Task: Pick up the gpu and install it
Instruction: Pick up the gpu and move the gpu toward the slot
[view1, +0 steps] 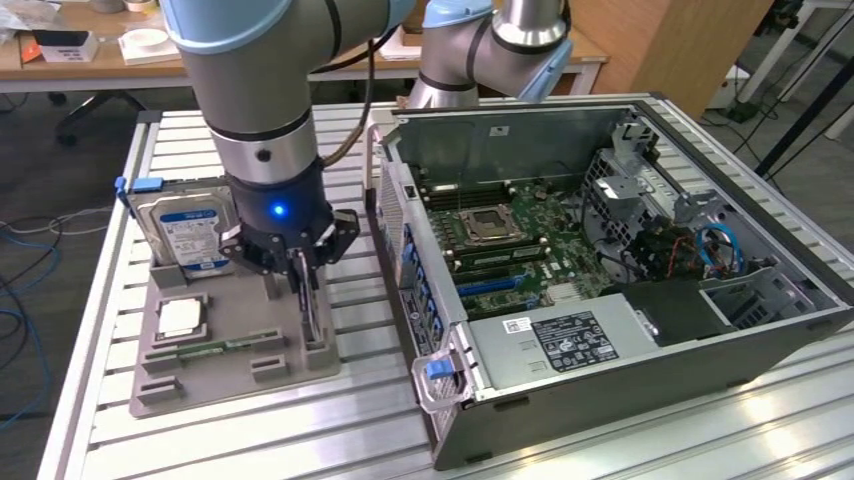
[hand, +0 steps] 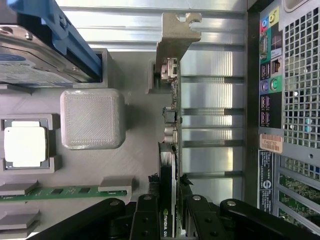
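Silver arm (view1: 262, 120), pale-blue joint caps (view1: 240, 25), black pincer (view1: 306, 280)

I see the gpu (hand: 167, 170) as black-faced, with a green board edge and a bare silver bracket (hand: 176, 35). The gripper (hand: 169, 200) is matt black. The hard drive (view1: 187, 235) is silver with a blue-and-white label. The tray (view1: 220, 385) is plain grey with a fine lined texture, and the memory stick (hand: 65, 191) is green. The case (view1: 641, 400) is dark grey, its motherboard (view1: 534, 225) green. The table (view1: 267, 440) is ribbed silver.
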